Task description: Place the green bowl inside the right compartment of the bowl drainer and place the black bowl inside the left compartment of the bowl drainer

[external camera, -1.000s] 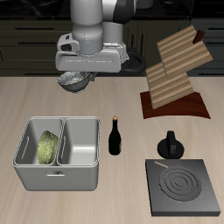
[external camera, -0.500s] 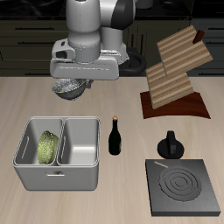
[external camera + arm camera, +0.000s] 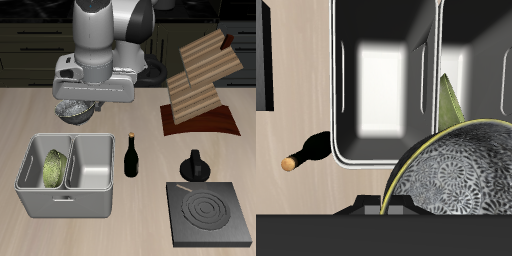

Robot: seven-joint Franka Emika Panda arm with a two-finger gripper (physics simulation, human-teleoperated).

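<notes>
The claw [image 3: 76, 106] hangs in the air above the back edge of the bowl drainer [image 3: 64, 198], pinching the black bowl [image 3: 74, 108] by its rim; the bowl is roughly upright, off to one side of the claw's fingers, clear of the table [image 3: 150, 220]. In the wrist view the speckled bowl [image 3: 461, 178] fills the near field, with the drainer's two wells beyond it. The green bowl [image 3: 53, 167] leans on edge inside one well of the drainer, the one farther from the bottle; the well beside the bottle holds nothing. There are two bowls in all, one drainer with two wells, and one dark bottle [image 3: 131, 156] standing upright just beside the drainer. Farther along the table are one black stove knob [image 3: 194, 165], one flat black stove plate [image 3: 210, 214] nearer the front edge, and one wooden rack [image 3: 203, 82] on a dark base at the back.
</notes>
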